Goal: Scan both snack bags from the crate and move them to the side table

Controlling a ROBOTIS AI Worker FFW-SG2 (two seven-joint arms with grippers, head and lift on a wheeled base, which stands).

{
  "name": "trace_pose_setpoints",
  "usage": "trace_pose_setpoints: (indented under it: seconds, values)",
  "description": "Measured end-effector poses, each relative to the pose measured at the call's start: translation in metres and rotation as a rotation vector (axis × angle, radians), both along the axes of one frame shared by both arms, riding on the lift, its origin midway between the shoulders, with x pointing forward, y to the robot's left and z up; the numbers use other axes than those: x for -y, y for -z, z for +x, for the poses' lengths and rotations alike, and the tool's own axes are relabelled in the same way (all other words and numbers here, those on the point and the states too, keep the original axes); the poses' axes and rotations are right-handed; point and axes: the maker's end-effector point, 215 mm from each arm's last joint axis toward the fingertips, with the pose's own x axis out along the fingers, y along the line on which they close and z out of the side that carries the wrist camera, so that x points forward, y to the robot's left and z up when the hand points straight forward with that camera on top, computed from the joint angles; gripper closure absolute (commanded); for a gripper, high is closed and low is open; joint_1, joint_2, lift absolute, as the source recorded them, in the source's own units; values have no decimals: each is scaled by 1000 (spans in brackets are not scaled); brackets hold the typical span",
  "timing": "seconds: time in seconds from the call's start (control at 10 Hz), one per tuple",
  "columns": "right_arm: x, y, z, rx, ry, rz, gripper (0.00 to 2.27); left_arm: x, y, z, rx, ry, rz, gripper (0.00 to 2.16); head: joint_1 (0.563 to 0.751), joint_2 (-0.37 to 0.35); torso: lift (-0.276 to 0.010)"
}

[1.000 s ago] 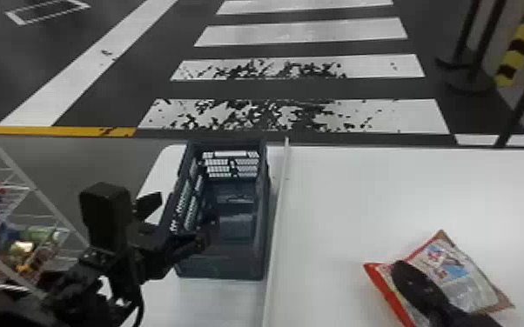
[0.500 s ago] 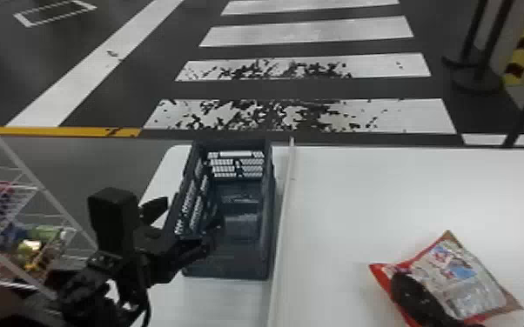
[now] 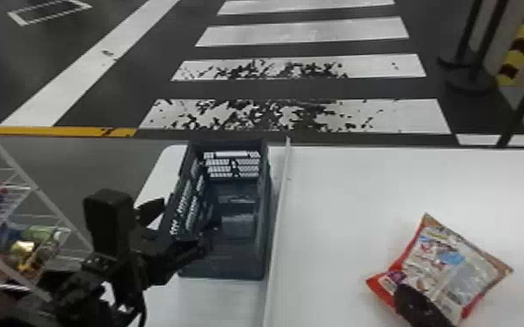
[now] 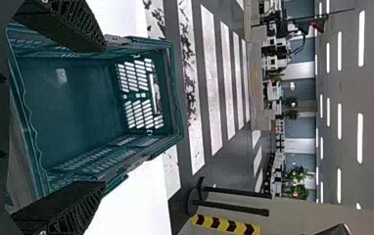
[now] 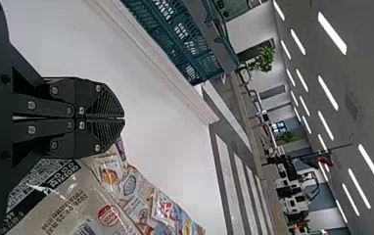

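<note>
My left gripper, gaping wide, could snag crate if swung; right gripper, pinched together empty, could shove bag if lowered.

White table with crate and snack bag.

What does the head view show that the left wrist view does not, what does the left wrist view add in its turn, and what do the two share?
Head view: the red-edged, pillow-shaped plastic snack bag and, at left, a white wire rack holding colourful packets.

Left wrist view: long white ceiling lights and leafy green plants in the room beyond.

Both: the dark teal, slatted plastic crate, the black left gripper with its fingers apart, the white floor stripes and the yellow-and-black striped band.
</note>
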Motion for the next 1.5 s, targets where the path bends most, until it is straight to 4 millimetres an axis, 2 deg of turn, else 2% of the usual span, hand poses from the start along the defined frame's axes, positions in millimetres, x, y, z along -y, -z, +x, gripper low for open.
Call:
trace_pose_setpoints:
  seconds: [0.4,0.6,1.0,1.2,1.5]
  values:
    - [41,6,-5,-9,46,-43,2236,-1,1,0,2,2,0,19,695,103,-95]
    - [55,0,-4,1,66,-41,2236,0,1,0,7,4,-7,19,695,81,-95]
    - [41,-55,5,50,46,10,2236,0,1,0,8,2,-11,19,695,98,-95]
    - [42,-70,20,74,44,9,2236,4,3,-1,5,8,-19,19,695,91,-95]
    - [61,-57,55,85,80,-41,2236,16,-2,-2,11,33,-32,19,695,55,-95]
